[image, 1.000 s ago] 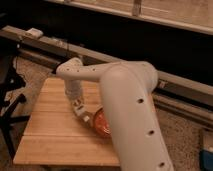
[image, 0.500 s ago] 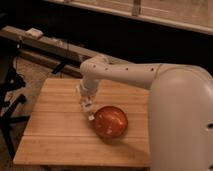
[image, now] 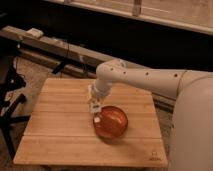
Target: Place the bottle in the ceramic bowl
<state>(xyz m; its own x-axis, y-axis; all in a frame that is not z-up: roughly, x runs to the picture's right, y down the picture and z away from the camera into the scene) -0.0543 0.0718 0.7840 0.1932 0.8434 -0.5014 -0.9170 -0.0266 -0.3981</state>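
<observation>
A pale wooden table [image: 60, 130] made of long slats fills the lower left and middle of the frame, its boards running left to right. At its lower right corner sits a small dark stamp, too blurred to read. Beyond the table, a long grey ledge [image: 55, 47] crosses the upper left on a slant, with a small pale box-like thing [image: 35, 33] resting on it near the top left. Black stand legs [image: 12, 100] show at the left edge, over a speckled floor. The background behind is dark, and a lighter band runs along the top right.

The white arm [image: 150, 80] reaches in from the right and bends down at centre frame. The gripper [image: 95, 107] hangs just above the left rim of the orange-red bowl [image: 111, 122], which sits on the table right of centre. A small whitish piece at the fingertips, right by the bowl's rim, looks like the bottle [image: 96, 119]; whether the fingers are pinching it, I cannot tell.
</observation>
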